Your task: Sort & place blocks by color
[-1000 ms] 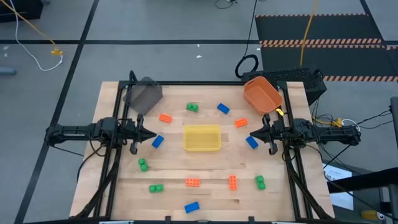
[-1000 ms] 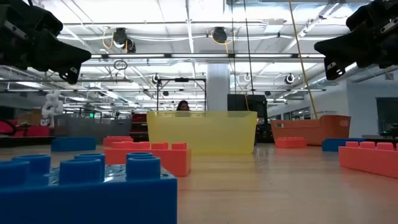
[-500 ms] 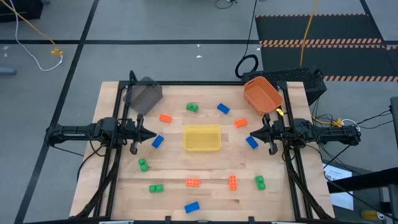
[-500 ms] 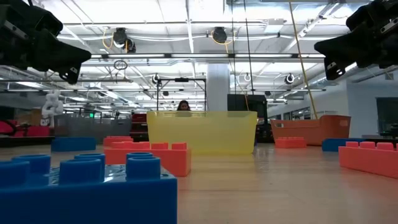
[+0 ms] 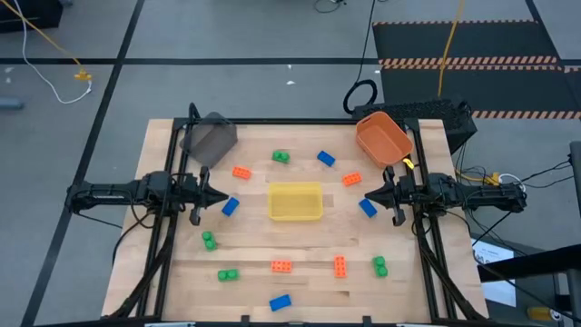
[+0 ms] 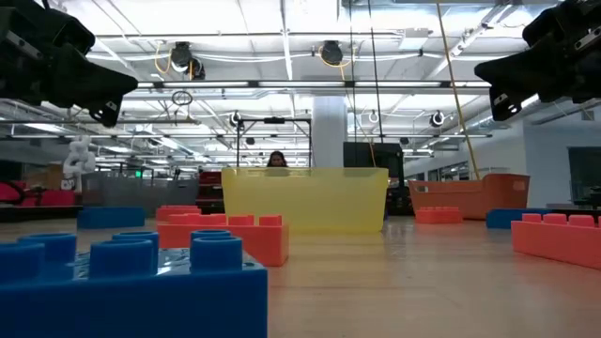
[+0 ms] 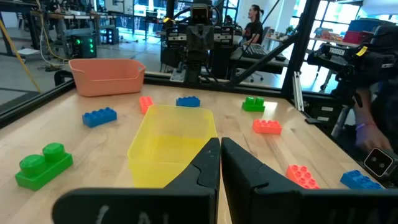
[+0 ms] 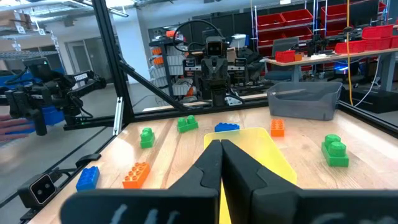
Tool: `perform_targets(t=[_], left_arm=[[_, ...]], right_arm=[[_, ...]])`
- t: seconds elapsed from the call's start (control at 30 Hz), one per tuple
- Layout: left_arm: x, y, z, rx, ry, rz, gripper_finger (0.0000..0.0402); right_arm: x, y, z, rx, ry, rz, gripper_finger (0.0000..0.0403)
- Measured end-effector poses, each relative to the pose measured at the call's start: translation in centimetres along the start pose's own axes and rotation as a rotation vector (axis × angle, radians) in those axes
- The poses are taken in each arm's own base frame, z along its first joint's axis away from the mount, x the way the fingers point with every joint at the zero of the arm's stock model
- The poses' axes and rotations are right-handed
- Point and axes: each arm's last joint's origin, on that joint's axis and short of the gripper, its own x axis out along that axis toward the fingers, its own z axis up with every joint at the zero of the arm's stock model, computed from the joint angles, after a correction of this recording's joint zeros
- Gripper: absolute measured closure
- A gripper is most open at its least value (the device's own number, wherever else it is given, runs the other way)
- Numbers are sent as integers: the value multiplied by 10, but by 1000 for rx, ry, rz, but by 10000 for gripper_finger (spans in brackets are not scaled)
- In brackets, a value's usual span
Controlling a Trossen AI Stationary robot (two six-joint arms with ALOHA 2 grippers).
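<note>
Several small studded blocks lie flat and scattered on the wooden table: orange ones [image 5: 241,173] [image 5: 281,266], green ones [image 5: 280,157] [image 5: 209,240] and blue ones [image 5: 325,158] [image 5: 280,302]. My left gripper [image 5: 223,194] hangs shut above the table, left of the yellow bin [image 5: 294,201], with a blue block [image 5: 230,206] just beside it. My right gripper [image 5: 367,195] hangs shut to the right of the bin, near another blue block [image 5: 367,208]. Both wrist views show the fingers closed, left [image 7: 219,147] and right [image 8: 219,147], with nothing between them.
The yellow bin stands mid-table. An orange bin [image 5: 382,138] sits at the far right corner and a grey bin [image 5: 210,140] at the far left. Dark frame rails run along both table sides. A person sits in the room beyond the table [image 6: 276,160].
</note>
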Motion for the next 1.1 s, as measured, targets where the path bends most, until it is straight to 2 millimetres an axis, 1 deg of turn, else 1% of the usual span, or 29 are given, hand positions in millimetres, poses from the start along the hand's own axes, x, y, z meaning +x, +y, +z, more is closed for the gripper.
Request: perform_targets(t=[0.1, 0.3, 0.4, 0.63, 0.73, 0.9, 1.1], left_arm=[[0, 0, 0, 29, -1, 5, 385], [0, 1, 2, 228, -18, 45, 385], [0, 1, 2, 264, -23, 47, 385], [0, 1, 6, 266, -60, 52, 385], [0, 0, 9, 232, -95, 51, 385], [-1, 0, 11, 172, -116, 48, 385], [-1, 0, 14, 135, -148, 60, 385]], right_arm=[[0, 0, 0, 0, 0, 0, 403], [0, 0, 0, 0, 0, 0, 403], [0, 0, 0, 0, 0, 0, 403], [0, 0, 0, 0, 0, 0, 403], [0, 0, 1, 3, -7, 1, 403], [0, 1, 8, 40, -85, 15, 403], [0, 1, 9, 42, -87, 15, 403]])
